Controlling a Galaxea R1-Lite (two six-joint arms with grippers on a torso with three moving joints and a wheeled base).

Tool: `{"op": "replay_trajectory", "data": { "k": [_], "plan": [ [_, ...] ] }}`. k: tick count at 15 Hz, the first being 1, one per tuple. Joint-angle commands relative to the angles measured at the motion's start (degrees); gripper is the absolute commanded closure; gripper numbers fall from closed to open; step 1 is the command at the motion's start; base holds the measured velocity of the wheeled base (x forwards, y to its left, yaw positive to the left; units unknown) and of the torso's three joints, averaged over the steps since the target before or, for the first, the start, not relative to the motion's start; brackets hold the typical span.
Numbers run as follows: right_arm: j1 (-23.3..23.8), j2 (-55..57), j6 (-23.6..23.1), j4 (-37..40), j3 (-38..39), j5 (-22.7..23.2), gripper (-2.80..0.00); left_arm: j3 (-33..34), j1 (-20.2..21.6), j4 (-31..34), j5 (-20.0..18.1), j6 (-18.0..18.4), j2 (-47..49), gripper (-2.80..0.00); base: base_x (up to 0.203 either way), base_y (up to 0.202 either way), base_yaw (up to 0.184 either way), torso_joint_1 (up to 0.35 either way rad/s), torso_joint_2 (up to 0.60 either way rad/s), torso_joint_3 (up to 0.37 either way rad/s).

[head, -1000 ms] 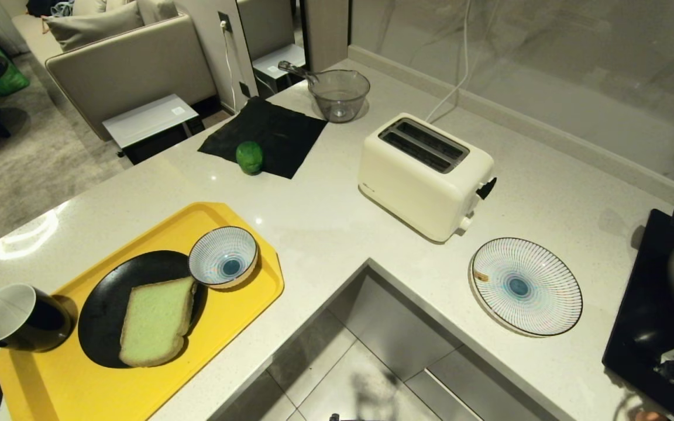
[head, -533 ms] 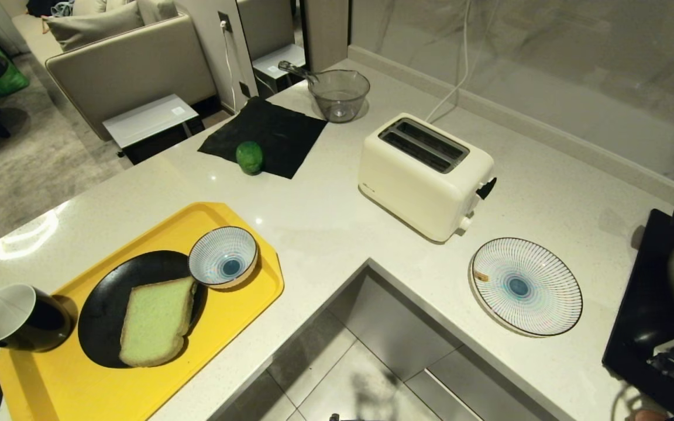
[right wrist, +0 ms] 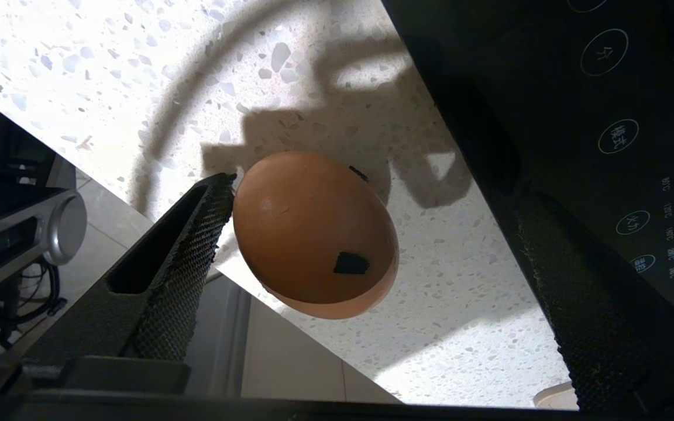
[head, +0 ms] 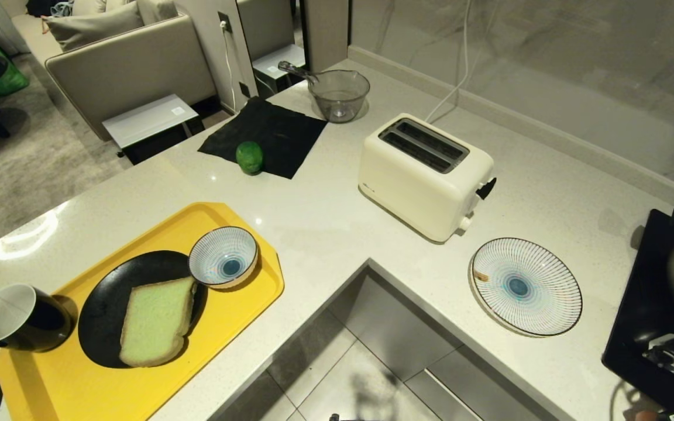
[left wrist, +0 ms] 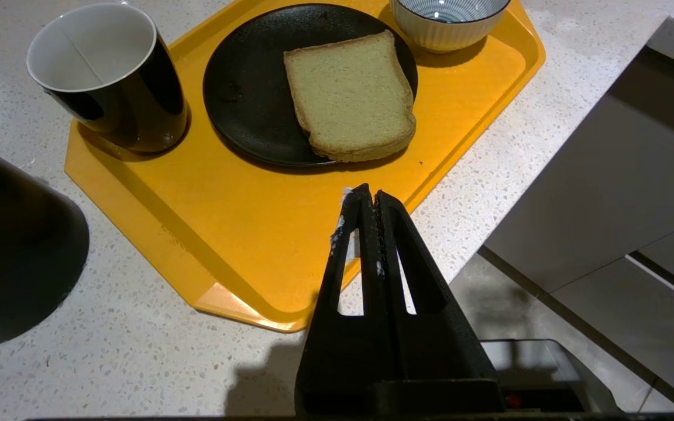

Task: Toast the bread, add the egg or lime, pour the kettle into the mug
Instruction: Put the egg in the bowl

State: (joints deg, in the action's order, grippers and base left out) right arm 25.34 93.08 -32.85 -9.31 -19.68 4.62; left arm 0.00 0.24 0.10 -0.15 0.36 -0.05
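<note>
Right gripper (right wrist: 372,234): jaws spread wide on either side of the egg (right wrist: 313,234), which lies on the worktop (head: 325,222) at its front edge beside the black cooktop (right wrist: 606,117); one finger (right wrist: 191,251) sits just beside the shell, the other well apart. Left gripper (left wrist: 370,202): jaws pressed together, empty, above the near edge of the yellow tray (left wrist: 243,234), which carries the bread (left wrist: 351,96) on a black plate (left wrist: 243,99) and the mug (left wrist: 109,76) at its corner. Lime (head: 250,157): at the edge of a black cloth (head: 272,134) near the worktop's far corner, well apart from both.
</note>
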Motion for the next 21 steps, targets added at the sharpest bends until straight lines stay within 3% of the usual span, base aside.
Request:
{"op": "replay_trajectory", "data": {
  "k": [1, 14, 21],
  "plan": [
    [0.4, 0.6, -0.3, 0.0, -0.1, 0.0, 0.00, 0.0, 0.0, 0.0, 0.0, 0.0, 0.0, 0.00, 0.000, 0.000, 0.000, 0.000, 0.00, 0.000],
    [0.9, -0.3, -0.8, 0.0, -0.2, 0.0, 0.00, 0.0, 0.0, 0.0, 0.0, 0.0, 0.0, 0.00, 0.000, 0.000, 0.000, 0.000, 0.00, 0.000],
    [0.9, -8.2, -1.0, 0.3, -4.2, 1.5, 0.00, 0.0, 0.0, 0.0, 0.0, 0.0, 0.0, 0.00, 0.000, 0.000, 0.000, 0.000, 0.00, 0.000]
  ]
}}
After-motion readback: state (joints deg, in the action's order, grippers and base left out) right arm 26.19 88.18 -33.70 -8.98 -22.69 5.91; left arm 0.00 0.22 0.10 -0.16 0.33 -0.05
